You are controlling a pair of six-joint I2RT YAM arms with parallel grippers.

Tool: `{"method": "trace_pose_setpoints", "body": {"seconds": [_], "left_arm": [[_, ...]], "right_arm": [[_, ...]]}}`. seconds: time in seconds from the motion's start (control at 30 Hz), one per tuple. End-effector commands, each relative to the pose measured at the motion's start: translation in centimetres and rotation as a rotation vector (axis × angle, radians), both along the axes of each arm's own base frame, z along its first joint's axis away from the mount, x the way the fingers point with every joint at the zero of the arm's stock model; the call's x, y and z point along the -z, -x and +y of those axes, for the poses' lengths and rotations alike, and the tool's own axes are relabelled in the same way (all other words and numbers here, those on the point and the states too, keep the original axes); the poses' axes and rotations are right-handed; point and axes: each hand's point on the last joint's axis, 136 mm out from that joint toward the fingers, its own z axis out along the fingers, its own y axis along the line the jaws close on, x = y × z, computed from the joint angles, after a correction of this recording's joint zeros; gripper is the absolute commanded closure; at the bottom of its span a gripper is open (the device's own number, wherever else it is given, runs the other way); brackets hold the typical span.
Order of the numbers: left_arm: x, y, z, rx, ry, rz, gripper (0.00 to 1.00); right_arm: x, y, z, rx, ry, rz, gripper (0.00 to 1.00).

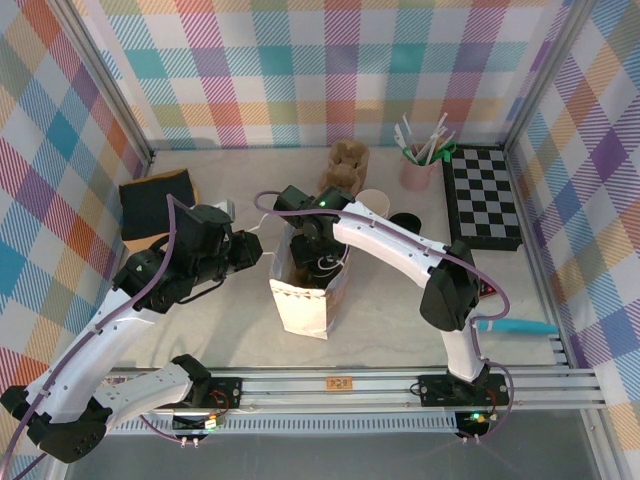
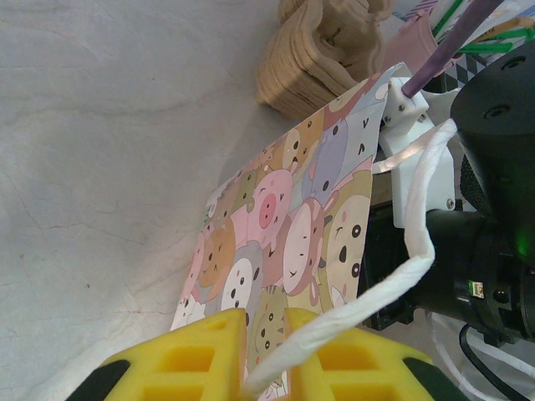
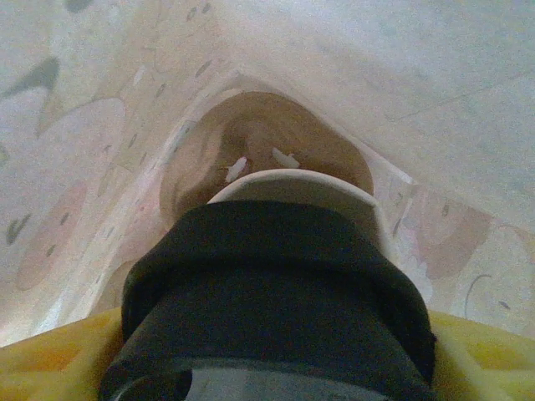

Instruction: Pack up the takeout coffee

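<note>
A paper bag [image 1: 305,300] printed with cartoon animals [image 2: 288,234] stands open in the middle of the table. My left gripper [image 1: 255,250] is shut on the bag's white twisted handle [image 2: 351,309], which runs out between its yellow fingers [image 2: 192,359]. My right gripper [image 1: 315,255] reaches down into the bag's mouth. Inside the bag it is shut on the takeout coffee [image 3: 276,284], a white cup with a black lid, with a yellow finger [image 3: 485,351] on either side. A brown pulp cup carrier shows beyond the cup.
Behind the bag stand a stack of pulp cup carriers [image 1: 345,165], a white paper cup stack [image 1: 372,200] and a loose black lid [image 1: 405,222]. A pink cup of straws [image 1: 418,170] and a checkerboard [image 1: 485,195] sit at the back right. A black pad [image 1: 155,200] lies left, a teal item [image 1: 515,326] right.
</note>
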Motion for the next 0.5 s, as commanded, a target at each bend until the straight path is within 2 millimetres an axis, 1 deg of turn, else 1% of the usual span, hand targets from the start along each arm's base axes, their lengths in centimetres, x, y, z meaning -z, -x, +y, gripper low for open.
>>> {"method": "trace_pose_setpoints", "body": {"seconds": [0.0, 0.47], "left_arm": [[0.32, 0.23, 0.35, 0.0, -0.011, 0.007, 0.81], [0.3, 0.13, 0.31, -0.001, -0.01, 0.006, 0.81]], "right_arm": [[0.49, -0.13, 0.48, -0.007, -0.004, 0.024, 0.38], [0.65, -0.01, 0.57, -0.008, -0.005, 0.03, 0.38]]}}
